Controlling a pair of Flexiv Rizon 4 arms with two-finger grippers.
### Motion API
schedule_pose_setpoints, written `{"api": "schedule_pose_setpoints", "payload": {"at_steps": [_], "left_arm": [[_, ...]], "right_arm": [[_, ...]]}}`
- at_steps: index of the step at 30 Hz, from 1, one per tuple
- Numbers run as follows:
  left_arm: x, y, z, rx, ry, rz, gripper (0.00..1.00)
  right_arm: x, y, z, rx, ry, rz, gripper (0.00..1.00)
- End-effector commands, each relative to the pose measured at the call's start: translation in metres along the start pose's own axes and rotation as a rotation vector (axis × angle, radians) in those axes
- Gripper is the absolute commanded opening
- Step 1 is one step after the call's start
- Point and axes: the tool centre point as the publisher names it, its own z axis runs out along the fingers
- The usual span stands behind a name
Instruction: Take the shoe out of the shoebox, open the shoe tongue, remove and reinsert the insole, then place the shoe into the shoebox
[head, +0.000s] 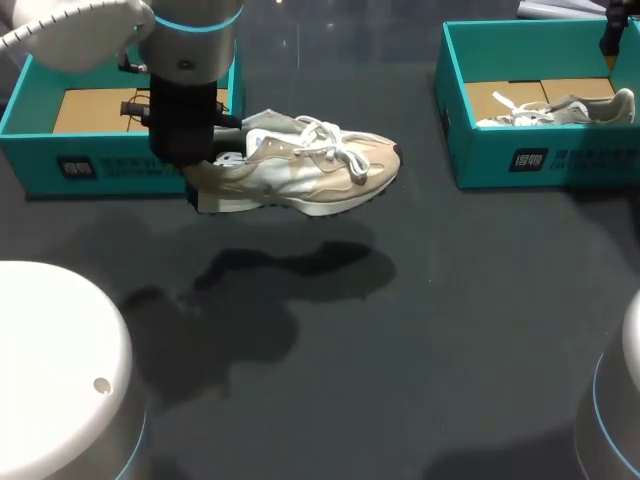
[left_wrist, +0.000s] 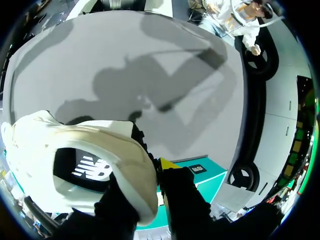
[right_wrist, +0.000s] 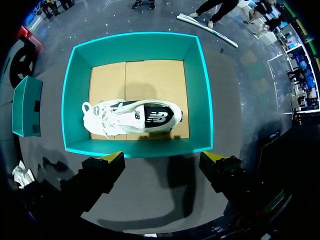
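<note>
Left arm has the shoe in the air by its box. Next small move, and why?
Probably lower the shoe straight down onto the table. The left gripper is shut on its heel, and the shoe hangs beside the left shoebox with its shadow below, laces looking tied. The right gripper hangs open over the other shoebox.

Wide table (head: 430, 330) lane between left shoebox (head: 110, 165), right shoebox (head: 560, 160)
</note>
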Motion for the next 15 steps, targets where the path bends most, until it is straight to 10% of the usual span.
{"api": "schedule_pose_setpoints", "payload": {"at_steps": [1, 15], "left_arm": [[0.001, 0.001, -0.002, 0.001, -0.001, 0.001, 0.00], [-0.052, -0.069, 0.018, -0.049, 0.027, 0.065, 0.00]], "right_arm": [[0.000, 0.000, 0.000, 0.000, 0.000, 0.001, 1.00], [0.000, 0.000, 0.000, 0.000, 0.000, 0.001, 1.00]]}}
